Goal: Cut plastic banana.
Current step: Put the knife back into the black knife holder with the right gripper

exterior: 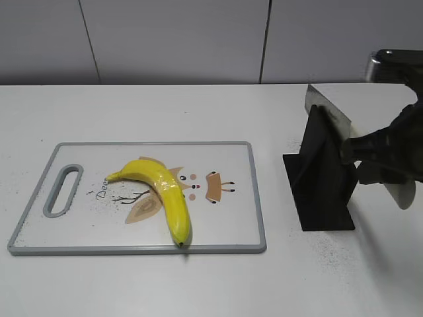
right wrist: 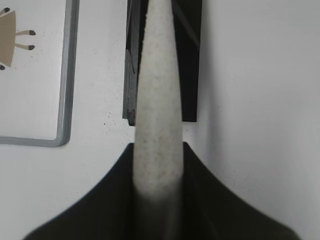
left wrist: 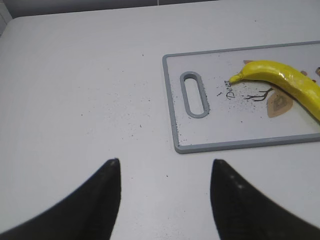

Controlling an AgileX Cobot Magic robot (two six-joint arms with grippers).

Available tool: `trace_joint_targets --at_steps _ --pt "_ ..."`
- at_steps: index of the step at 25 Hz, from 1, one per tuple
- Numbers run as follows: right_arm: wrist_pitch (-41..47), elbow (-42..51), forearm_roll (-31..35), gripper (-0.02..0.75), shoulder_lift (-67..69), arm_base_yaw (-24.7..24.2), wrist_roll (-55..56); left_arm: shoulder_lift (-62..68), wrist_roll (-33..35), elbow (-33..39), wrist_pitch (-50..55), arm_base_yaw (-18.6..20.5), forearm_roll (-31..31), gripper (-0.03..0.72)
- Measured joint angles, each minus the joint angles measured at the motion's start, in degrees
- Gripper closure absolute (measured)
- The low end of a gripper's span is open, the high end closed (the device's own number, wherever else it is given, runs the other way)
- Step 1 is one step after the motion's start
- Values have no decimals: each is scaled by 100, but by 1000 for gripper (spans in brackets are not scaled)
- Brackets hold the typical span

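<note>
A yellow plastic banana [exterior: 162, 191] lies whole on the grey-rimmed white cutting board [exterior: 251, 198]; it also shows in the left wrist view [left wrist: 285, 80] at the right edge. A knife with a speckled pale handle [right wrist: 159, 115] and a metal blade [exterior: 327, 109] sits in a black stand [exterior: 320, 178] to the right of the board. My right gripper [right wrist: 158, 150] is shut on the knife handle; in the exterior view it [exterior: 357, 155] is at the stand's right side. My left gripper [left wrist: 165, 162] is open and empty over bare table, left of the board.
The board [left wrist: 225, 145] has a slot handle [left wrist: 194, 95] at its left end and a printed deer drawing. Dark specks lie scattered on the white table [exterior: 198, 284]. A grey panelled wall stands behind the table.
</note>
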Motion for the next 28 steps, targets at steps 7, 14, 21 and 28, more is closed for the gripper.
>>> trace_joint_targets --at_steps 7,14,21,28 --pt "-15 0 12 573 190 0 0 0 0 0 0 0 0 107" --pt "-21 0 218 444 207 0 0 0 0 0 0 0 -30 69" --pt "-88 -41 225 126 134 0 0 0 0 0 0 0 -44 69" --pt "-147 -602 103 111 -714 0 -271 0 0 0 0 0 -49 81"
